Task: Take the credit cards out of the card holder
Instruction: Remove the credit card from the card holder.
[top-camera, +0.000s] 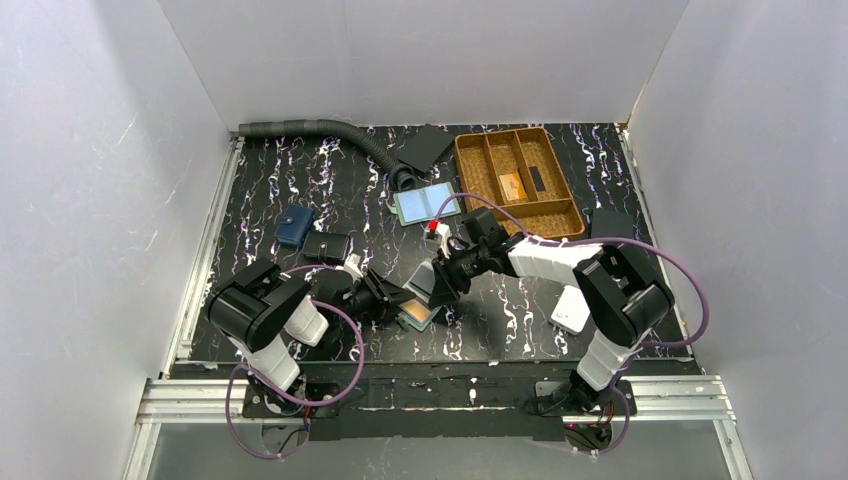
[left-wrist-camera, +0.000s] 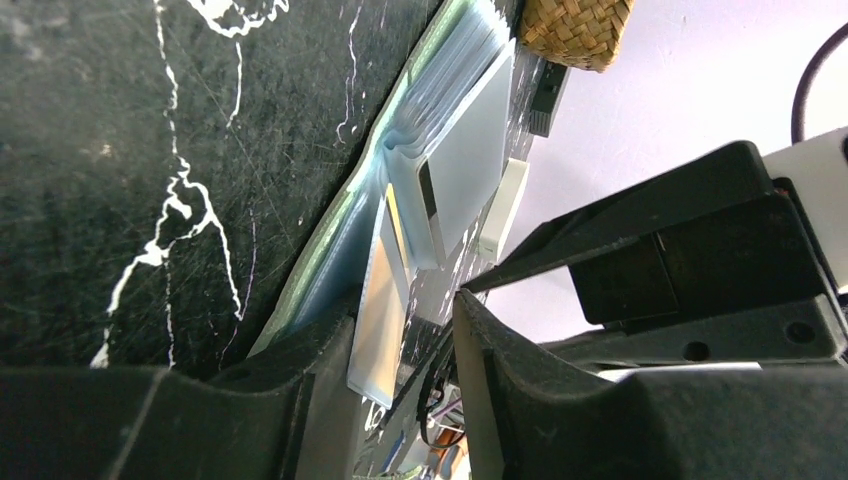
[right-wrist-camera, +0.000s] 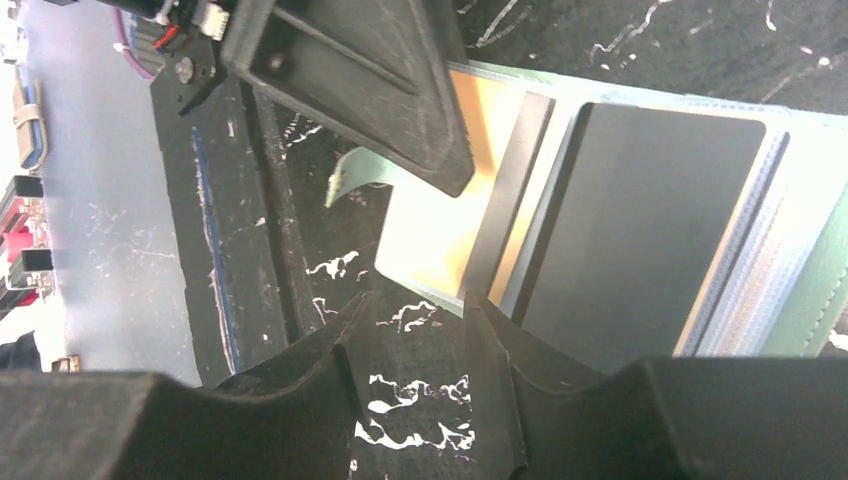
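Card holder (top-camera: 420, 314): lies open near the front of the desk (top-camera: 300, 180), between the two tools. From above they cover some of it, but an orange-tan and teal part and a grey-white panel show.
Hard to make out: the left wrist view sees the sleeves almost edge-on and overlapping, so I cannot tell how many cards sit in them. In the right wrist view the holder runs off the right edge.
Left tool (left-wrist-camera: 405, 318): jaws apart. The end of a pale credit card (left-wrist-camera: 378, 325) stands in the gap against one finger, with space on its other side.
Right tool (right-wrist-camera: 418, 305): jaws apart with nothing between them, over bare desk just beside the holder's edge.
Materials: teal-green edge, ribbed clear sleeves, an orange-tan panel crossed by a dark stripe, and a small teal tab (right-wrist-camera: 350, 175). A matte dark card (right-wrist-camera: 640, 240) with rounded corners lies in the sleeves.
Desk: black, veined with white like marble.
Other things: woven tray (top-camera: 517, 180) with compartments at the back right, second holder (top-camera: 425, 203) with pale-blue panels near it, blue pouch (top-camera: 294, 226), black pouch (top-camera: 325, 247), grey corrugated hose (top-camera: 310, 128) at the back.
Room: plain white walls (top-camera: 420, 50) on three sides.
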